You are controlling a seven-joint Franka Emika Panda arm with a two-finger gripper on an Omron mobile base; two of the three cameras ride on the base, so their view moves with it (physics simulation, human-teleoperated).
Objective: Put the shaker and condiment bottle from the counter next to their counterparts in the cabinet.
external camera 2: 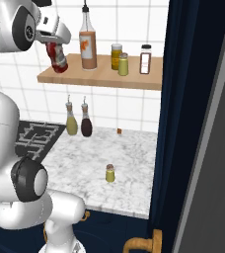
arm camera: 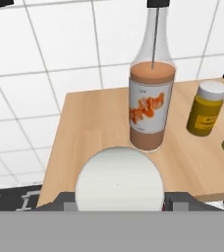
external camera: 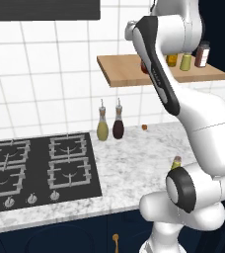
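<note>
Gripper: the gripper point(external camera 2: 55, 48) is raised at the left end of the wooden shelf, its fingers clamped on the red condiment bottle point(external camera 2: 58, 58)
Condiment bottle: hangs tilted from the fingers, over the left part of the shelf board, just left of the tall bottle; in the hand view its pale cap point(arm camera: 119, 179) sits between the finger tips, close in front of the tall bottle
Cabinet shelf: light-brown board point(external camera 2: 134, 79) fixed to the white tiled wall, above the counter
Tall orange-labelled bottle: clear bottle with black pourer point(external camera 2: 88, 39) stands upright on the shelf, left of the jars
Amber jar: white-lidded jar point(external camera 2: 116, 56) stands behind the shelf shaker
Shelf shaker: yellow-green shaker point(external camera 2: 123, 64) with a grey cap, just in front of the amber jar
Dark jar: black-capped jar point(external camera 2: 145, 60) at the right end of the shelf
Counter shaker: small yellow-green shaker point(external camera 2: 110, 173) stands upright on the marble counter point(external camera 2: 129, 163), near its front edge, well apart from the gripper
Oil bottles: olive bottle point(external camera 2: 71, 118) and dark-brown bottle point(external camera 2: 86, 120) stand side by side against the wall
Stove: black gas hob point(external camera: 40, 168) left of the marble
</note>
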